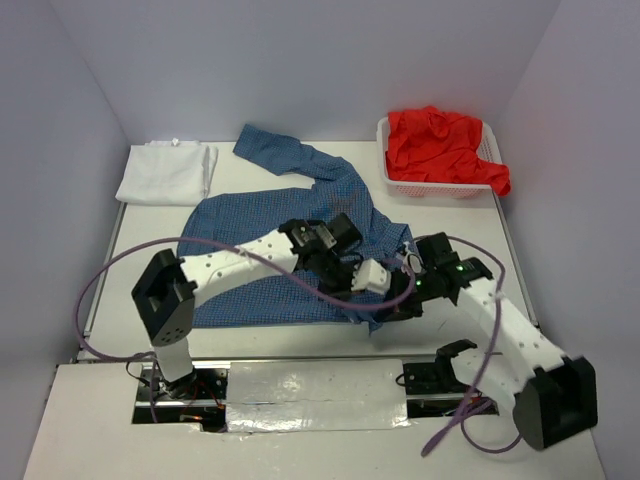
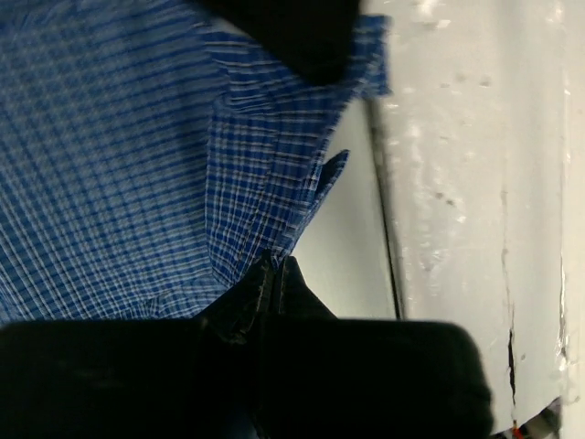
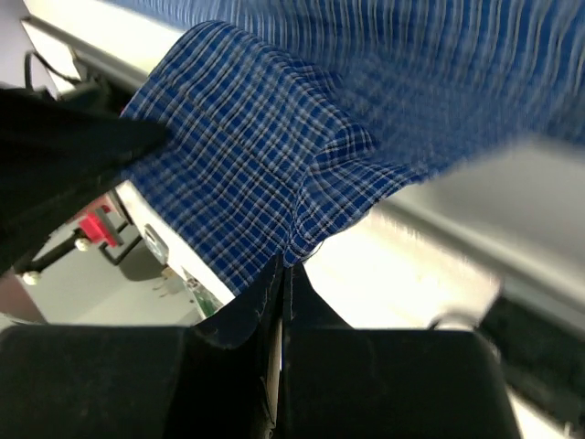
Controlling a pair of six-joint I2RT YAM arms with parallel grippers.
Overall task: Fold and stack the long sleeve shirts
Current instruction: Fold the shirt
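On the table (image 1: 150, 220), the rumpled blue checked shirt (image 1: 245, 212) is pinched by both clamped jaws.

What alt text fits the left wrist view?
The left claw is shut on a folded edge of the blue checked shirt, which fills the left of the frame. Bare white table shows to the right, and a dark blurred shape overlaps the shirt at the top.
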